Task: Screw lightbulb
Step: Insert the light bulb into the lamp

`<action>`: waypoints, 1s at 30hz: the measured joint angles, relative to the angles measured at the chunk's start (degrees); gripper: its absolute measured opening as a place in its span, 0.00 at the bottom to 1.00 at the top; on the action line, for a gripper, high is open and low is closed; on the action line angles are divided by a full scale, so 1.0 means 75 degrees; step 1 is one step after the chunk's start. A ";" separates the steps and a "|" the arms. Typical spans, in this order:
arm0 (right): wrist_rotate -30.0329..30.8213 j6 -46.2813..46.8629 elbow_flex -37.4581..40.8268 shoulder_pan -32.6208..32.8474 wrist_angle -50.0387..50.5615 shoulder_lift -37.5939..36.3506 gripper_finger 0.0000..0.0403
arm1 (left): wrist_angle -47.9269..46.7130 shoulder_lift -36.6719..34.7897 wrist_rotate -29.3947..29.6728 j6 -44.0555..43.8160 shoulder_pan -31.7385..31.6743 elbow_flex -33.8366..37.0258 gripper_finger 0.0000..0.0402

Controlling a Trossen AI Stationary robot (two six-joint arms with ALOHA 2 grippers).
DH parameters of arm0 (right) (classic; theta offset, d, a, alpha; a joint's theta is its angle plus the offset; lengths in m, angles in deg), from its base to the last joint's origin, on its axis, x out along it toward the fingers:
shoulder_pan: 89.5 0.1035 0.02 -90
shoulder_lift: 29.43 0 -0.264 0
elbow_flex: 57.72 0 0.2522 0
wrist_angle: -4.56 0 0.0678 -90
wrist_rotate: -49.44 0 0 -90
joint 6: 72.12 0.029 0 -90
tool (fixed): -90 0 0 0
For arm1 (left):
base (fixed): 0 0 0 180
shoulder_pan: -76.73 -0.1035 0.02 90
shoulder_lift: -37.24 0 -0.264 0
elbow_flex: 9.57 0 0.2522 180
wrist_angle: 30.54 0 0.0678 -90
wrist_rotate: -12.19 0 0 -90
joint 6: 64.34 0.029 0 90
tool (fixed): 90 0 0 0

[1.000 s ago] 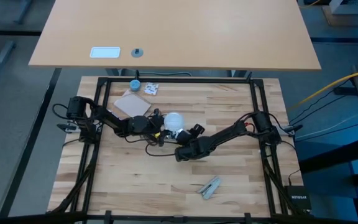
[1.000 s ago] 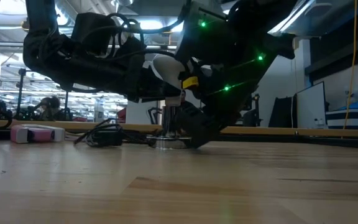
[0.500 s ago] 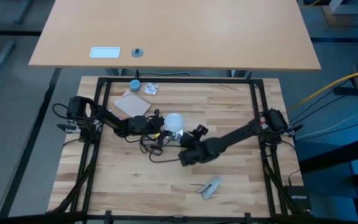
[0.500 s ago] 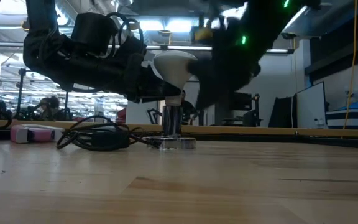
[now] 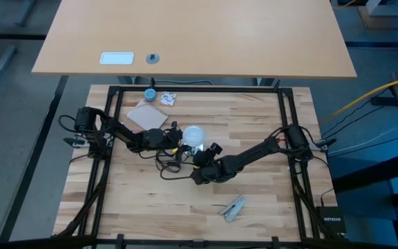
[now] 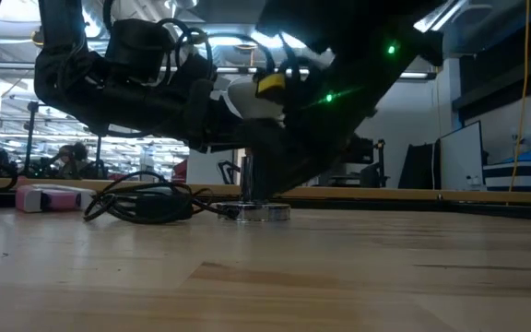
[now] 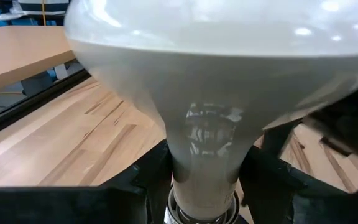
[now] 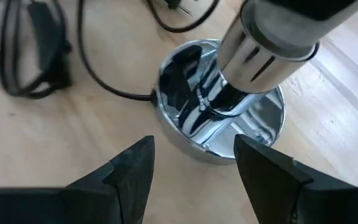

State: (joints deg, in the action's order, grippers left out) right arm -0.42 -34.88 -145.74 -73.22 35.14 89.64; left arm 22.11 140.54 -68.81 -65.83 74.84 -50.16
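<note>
Gripping the lightbulb (image 5: 193, 133), left hand (image 5: 182, 146); right hand (image 8: 192, 163) spread beside silver base (image 8: 253, 121).

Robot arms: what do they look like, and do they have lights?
Both are black jointed metal arms trailing thin black cables. The left gripper has broad matte black fingers. The right gripper has angular black fingers. Green lights and a yellow band show above the table.

- The lightbulb (image 5: 193, 133) is frosted white; its neck greys toward the screw end.
- The lamp base (image 8: 222, 124) is mirror-bright silver, with a black cord (image 8: 98, 62).
- The table (image 5: 254, 200) is pale striped wood.
- Far left, a small cap (image 5: 149, 94) is blue.
- Both arms are black.
</note>
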 joint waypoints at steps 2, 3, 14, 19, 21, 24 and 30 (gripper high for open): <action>0.0035 0.0000 0.0000 -0.0099 -0.0031 0.0082 0.56 | 0.0007 0.0000 0.0003 -0.0002 0.0000 0.0000 0.39; 0.0029 0.0000 0.0000 -0.0155 -0.0039 0.0115 0.56 | 0.0006 0.0000 0.0006 0.0000 0.0000 0.0000 0.39; 0.0096 -0.0009 -0.0020 -0.0567 0.0331 0.0254 0.56 | -0.0095 -0.0009 0.0142 0.0025 -0.0006 -0.0009 0.39; 0.0316 0.0165 -0.0012 -0.0580 0.0835 0.0263 0.56 | -0.0128 -0.0012 0.0148 0.0029 -0.0006 -0.0015 0.39; 0.0447 0.0256 -0.0009 -0.0583 0.1022 0.0266 0.56 | -0.0134 -0.0012 0.0143 0.0026 -0.0006 -0.0015 0.39; 0.0648 0.0297 0.0000 -0.0628 0.1095 0.0278 0.56 | -0.0140 -0.0012 0.0141 0.0028 -0.0006 -0.0012 0.39; 0.0573 0.0291 0.0005 -0.0680 0.1235 0.0227 0.56 | -0.0134 -0.0015 -0.0011 0.0003 -0.0034 -0.0003 0.39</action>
State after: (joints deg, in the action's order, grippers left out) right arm 3.88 -32.70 -145.70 -78.32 44.41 91.34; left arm 21.11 140.43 -68.89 -65.81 74.58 -50.18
